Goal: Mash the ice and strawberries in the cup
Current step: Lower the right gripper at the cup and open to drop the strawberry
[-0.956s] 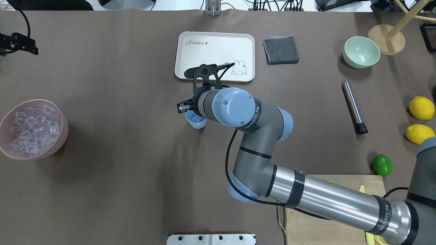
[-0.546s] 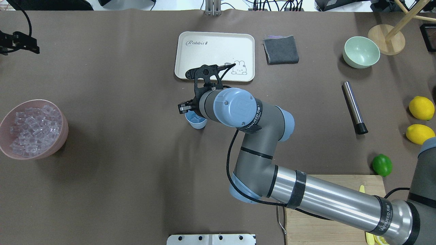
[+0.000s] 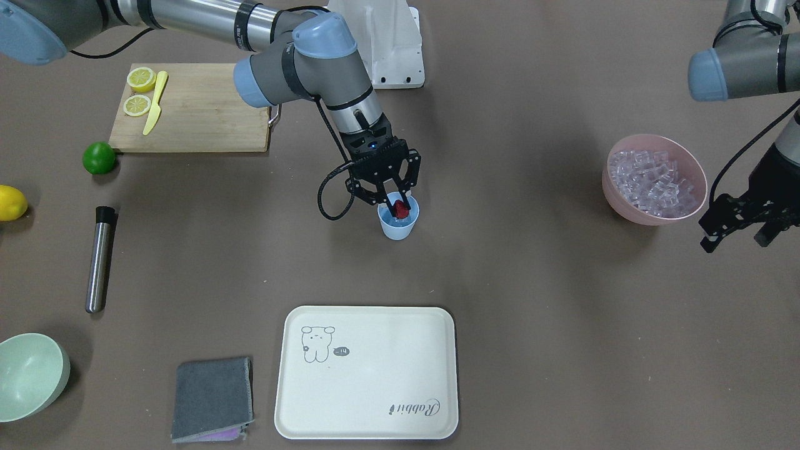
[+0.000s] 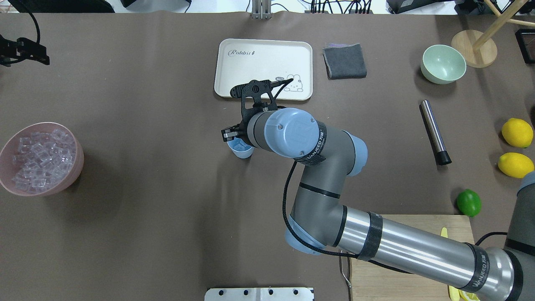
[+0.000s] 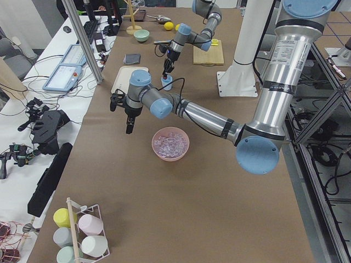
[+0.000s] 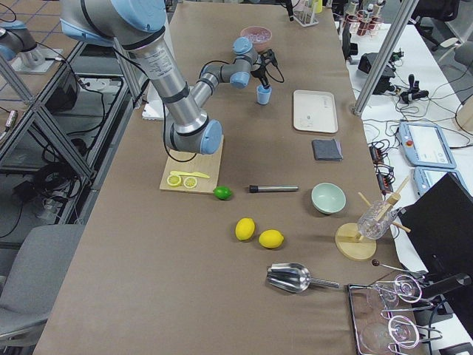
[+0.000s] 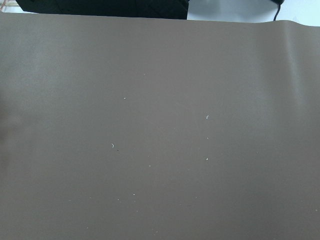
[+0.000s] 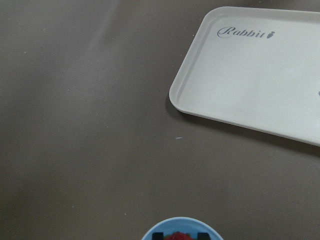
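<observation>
The strawberry (image 3: 400, 212) sits at the mouth of the light-blue cup (image 3: 397, 230), pinched between the two fingertips of my right hand (image 3: 395, 204), which reaches down over the cup. The cup stands upright near the middle of the desk (image 3: 531, 281), apart from the cream tray (image 3: 369, 375). The ice (image 3: 650, 178) is heaped in the pink bowl (image 3: 625, 209), well off to my left. My left hand (image 3: 733, 244) hangs just beside that bowl, fingers spread, holding nothing.
</observation>
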